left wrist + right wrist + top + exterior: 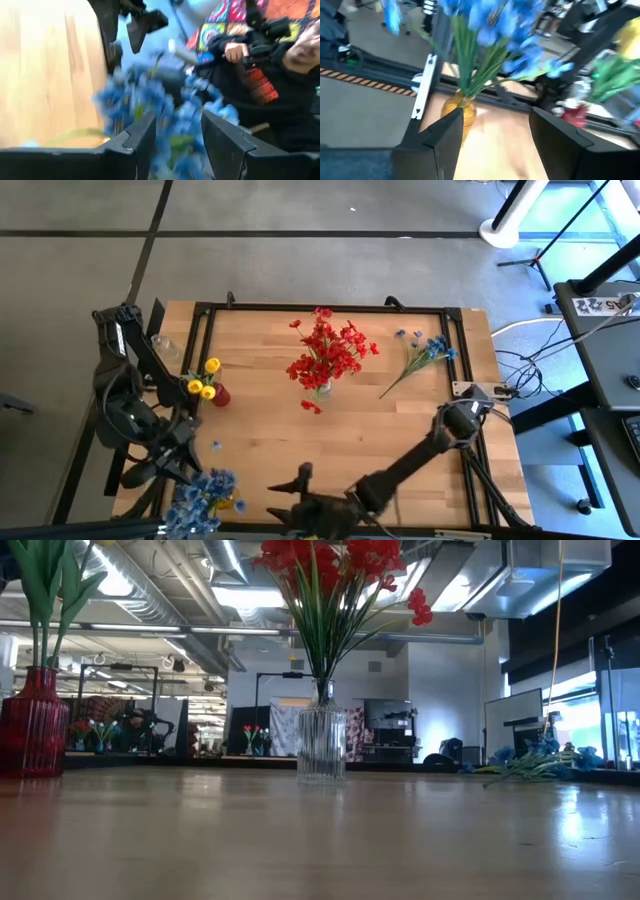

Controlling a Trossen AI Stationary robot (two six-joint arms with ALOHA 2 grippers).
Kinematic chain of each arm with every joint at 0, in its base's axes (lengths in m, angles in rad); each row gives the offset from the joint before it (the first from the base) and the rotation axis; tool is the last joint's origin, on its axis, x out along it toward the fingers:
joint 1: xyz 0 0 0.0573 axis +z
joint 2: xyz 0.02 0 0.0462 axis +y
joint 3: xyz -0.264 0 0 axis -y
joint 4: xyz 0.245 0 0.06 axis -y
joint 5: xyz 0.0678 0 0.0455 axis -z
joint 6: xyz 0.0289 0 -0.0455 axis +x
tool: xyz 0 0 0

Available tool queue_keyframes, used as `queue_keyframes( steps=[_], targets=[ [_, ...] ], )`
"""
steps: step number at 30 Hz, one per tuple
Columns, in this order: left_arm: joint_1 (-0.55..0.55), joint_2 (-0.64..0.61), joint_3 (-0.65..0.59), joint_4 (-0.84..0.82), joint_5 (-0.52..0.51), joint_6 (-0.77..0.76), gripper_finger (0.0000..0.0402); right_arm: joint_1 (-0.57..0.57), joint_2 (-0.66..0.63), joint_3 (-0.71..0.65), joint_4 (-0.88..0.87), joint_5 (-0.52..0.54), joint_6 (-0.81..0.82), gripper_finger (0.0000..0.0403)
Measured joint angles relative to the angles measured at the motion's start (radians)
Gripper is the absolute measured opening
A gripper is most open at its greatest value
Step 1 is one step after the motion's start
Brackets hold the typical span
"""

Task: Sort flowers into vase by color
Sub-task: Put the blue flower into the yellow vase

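Note:
A bunch of blue flowers (205, 495) stands with its stems in a small yellow vase (460, 107) at the table's near left corner. My left gripper (175, 145) is right at the bunch, fingers apart, with blurred blue blooms (145, 100) between and beyond them. My right gripper (287, 497) hangs open at the near edge, pointing at that vase, nothing between its fingers. Red flowers (328, 352) stand in a clear vase (321, 745) mid-table. Yellow flowers (203, 380) stand in a red vase (219, 394). A loose blue spray (425, 350) lies far right. My left gripper has blue blooms and a bit of green (180, 142) showing between its fingers (142, 137). The picture is blurred there, and I cannot tell whether either finger touches the flowers.
A person (260, 75) sits just beyond the table's near left corner, one hand (235, 50) on a dark handle. A black frame (320, 308) runs round the table top. Bare wood lies between the clear vase and the near edge.

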Motion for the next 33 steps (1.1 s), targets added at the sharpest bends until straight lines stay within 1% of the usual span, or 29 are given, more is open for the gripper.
queue_keyframes(
  steps=[2,4,6,9,11,13,18,21,23,25,26,27,29,30,31,32,33],
  targets=[
    [0.000,-0.011,0.000,0.038,-0.047,0.067,0.0153,0.025,-0.028,0.001,-0.043,0.068,0.006,0.0227],
    [0.000,-0.017,0.000,0.077,-0.127,0.144,0.0153,0.050,-0.052,0.001,-0.092,0.130,0.022,0.0227],
    [0.000,-0.018,0.000,0.099,-0.241,0.215,0.0153,0.074,-0.080,0.001,-0.149,0.190,0.061,0.0227],
    [0.000,-0.006,0.000,0.104,-0.440,0.244,0.0153,0.109,-0.138,0.001,-0.276,0.264,0.109,0.0227],
    [0.002,0.004,0.000,0.098,-0.567,0.244,0.0153,0.127,-0.172,0.001,-0.392,0.310,0.174,0.0227],
    [0.012,0.019,0.000,0.098,-0.650,0.246,0.0153,0.140,-0.208,0.001,-0.537,0.334,0.277,0.0227],
    [0.053,0.061,0.000,0.099,-0.731,0.332,0.0153,0.143,-0.325,0.001,-0.900,0.370,0.576,0.0227],
    [0.092,0.099,0.000,0.101,-0.818,0.337,0.0153,0.127,-0.380,0.001,-1.184,0.413,0.786,0.0227],
    [0.119,0.128,0.000,0.101,-0.873,0.335,0.0153,0.103,-0.416,0.001,-1.413,0.418,0.997,0.0227],
    [0.144,0.156,0.000,0.103,-0.887,0.331,0.0153,0.076,-0.458,-0.001,-1.645,0.414,1.235,0.0227],
    [0.153,0.169,0.000,0.103,-0.884,0.331,0.0153,0.056,-0.484,-0.020,-1.630,0.411,1.293,0.0227],
    [0.157,0.183,0.000,0.103,-0.881,0.330,0.0153,0.036,-0.535,-0.070,-1.588,0.406,1.259,0.0227],
    [0.158,0.208,0.000,0.109,-0.881,0.329,0.0153,0.008,-0.621,-0.150,-1.560,0.355,1.245,0.0227],
    [0.156,0.219,0.000,0.112,-0.885,0.329,0.0153,-0.028,-0.662,-0.182,-1.569,0.345,1.274,0.0227],
    [0.150,0.231,0.000,0.112,-0.886,0.328,0.0153,-0.053,-0.709,-0.223,-1.622,0.335,1.324,0.0227],
    [0.145,0.244,0.000,0.112,-0.886,0.318,0.0153,-0.075,-0.753,-0.270,-1.641,0.325,1.364,0.0227],
    [0.139,0.257,0.000,0.112,-0.887,0.302,0.0153,-0.112,-0.801,-0.321,-1.615,0.325,1.367,0.0227]
  ],
)
